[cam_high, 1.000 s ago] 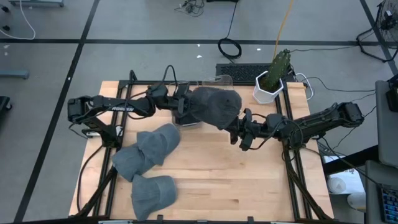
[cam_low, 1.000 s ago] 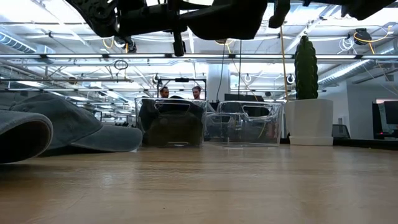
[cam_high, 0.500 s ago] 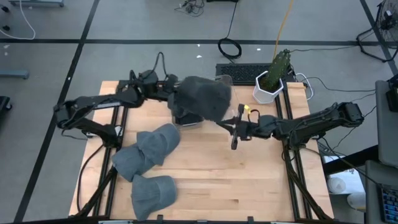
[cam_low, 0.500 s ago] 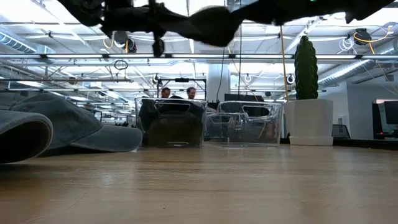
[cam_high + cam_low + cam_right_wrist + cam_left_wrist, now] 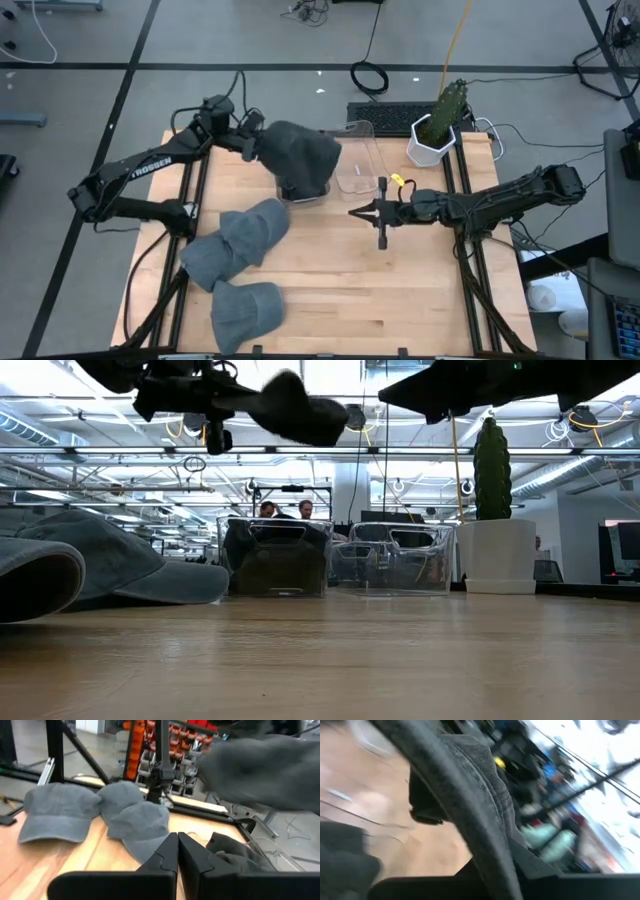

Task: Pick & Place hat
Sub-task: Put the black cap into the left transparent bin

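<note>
One dark grey fabric cap (image 5: 297, 153) aloft, pinched in closed left tool (image 5: 252, 143).
Not yet dropped into clear plastic bin (image 5: 303, 192); three grey caps (image 5: 238, 258) waiting on wooden table (image 5: 400, 290); right tool (image 5: 352, 212) closed, empty.

We note matt grey cloth on the hat (image 5: 298, 157), smooth pale wood on the tabletop (image 5: 340, 290), and clear glossy plastic bins (image 5: 395, 560).

dark grey hat (image 5: 298, 155), aloft over bin (image 5: 300, 192)
</note>
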Tool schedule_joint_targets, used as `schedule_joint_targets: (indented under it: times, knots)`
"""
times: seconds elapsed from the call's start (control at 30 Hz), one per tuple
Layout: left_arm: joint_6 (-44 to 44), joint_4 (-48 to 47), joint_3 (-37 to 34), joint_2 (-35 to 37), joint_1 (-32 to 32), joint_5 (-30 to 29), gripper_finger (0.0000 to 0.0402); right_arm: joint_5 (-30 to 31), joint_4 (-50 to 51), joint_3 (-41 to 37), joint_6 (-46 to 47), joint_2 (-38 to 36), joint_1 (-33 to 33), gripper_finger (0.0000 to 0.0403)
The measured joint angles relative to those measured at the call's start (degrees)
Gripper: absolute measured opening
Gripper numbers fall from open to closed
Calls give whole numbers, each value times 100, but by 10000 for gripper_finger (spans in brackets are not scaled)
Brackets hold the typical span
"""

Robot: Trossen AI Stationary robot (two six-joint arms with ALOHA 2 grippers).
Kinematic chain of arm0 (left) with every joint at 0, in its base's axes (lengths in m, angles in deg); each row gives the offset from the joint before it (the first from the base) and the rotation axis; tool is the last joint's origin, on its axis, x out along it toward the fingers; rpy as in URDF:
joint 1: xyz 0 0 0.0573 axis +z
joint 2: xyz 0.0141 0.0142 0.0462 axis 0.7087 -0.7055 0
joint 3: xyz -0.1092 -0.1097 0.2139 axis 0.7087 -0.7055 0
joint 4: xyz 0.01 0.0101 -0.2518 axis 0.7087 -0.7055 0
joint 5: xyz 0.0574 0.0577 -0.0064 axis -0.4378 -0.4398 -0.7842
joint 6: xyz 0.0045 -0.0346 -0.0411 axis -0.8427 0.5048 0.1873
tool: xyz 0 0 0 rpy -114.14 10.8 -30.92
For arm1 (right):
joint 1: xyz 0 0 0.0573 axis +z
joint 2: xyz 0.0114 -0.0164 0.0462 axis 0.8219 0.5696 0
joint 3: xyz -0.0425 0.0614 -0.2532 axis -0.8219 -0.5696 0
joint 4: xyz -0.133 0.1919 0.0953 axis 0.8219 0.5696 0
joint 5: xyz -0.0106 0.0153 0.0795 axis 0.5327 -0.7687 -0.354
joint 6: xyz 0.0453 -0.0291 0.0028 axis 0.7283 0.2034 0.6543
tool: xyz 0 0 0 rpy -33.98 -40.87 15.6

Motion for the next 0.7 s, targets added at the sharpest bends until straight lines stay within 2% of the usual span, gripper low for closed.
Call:
schedule_joint_targets:
  times: [0.13,0.27,0.43,0.53,0.7]
  knots:
    - [-7,84,0,2,-38,1116,8,-4,-459,-290,-6,0,-179,0]
    - [-370,119,0,7,-234,1822,8,27,-1024,-499,-320,91,-401,0]
    - [-384,119,0,2,-320,1858,8,442,-1252,-416,-1942,461,-482,29]
    - [-349,79,0,2,-355,1787,8,733,-1339,-244,-2932,829,-480,72]
    - [-413,-176,0,2,-382,1583,12,978,-1934,42,-3736,1461,-456,154]
